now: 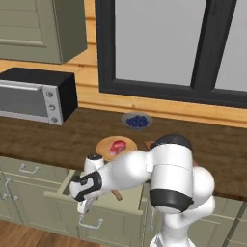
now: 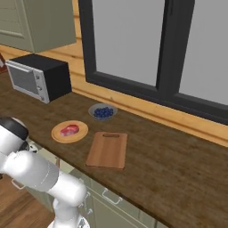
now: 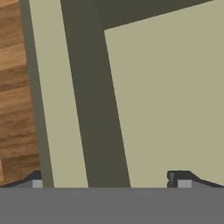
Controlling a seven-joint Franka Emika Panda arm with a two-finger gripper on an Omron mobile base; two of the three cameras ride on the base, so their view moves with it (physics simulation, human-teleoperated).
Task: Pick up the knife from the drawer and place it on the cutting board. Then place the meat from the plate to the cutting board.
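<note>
The drawer (image 1: 58, 198) stands pulled out under the counter, with its bar handle (image 1: 89, 224) in front. My gripper (image 1: 82, 208) hangs open over the drawer's left part, pointing down. In the hand view my gripper (image 3: 108, 182) is open above the drawer's front rim and its pale inside (image 3: 170, 109), with nothing between the fingers. A small brown stub (image 1: 117, 195) shows under my forearm; I cannot tell whether it is the knife. The meat (image 2: 70, 130) lies on the plate (image 2: 58, 136). Right of it the cutting board (image 2: 107, 150) lies bare.
A glass bowl of blue berries (image 2: 103, 112) sits behind the plate by the wall. A black toaster oven (image 2: 38, 78) stands at the counter's left. Wooden floor (image 3: 17, 109) lies below the drawer front. Narrower drawer fronts (image 1: 24, 171) flank the open one.
</note>
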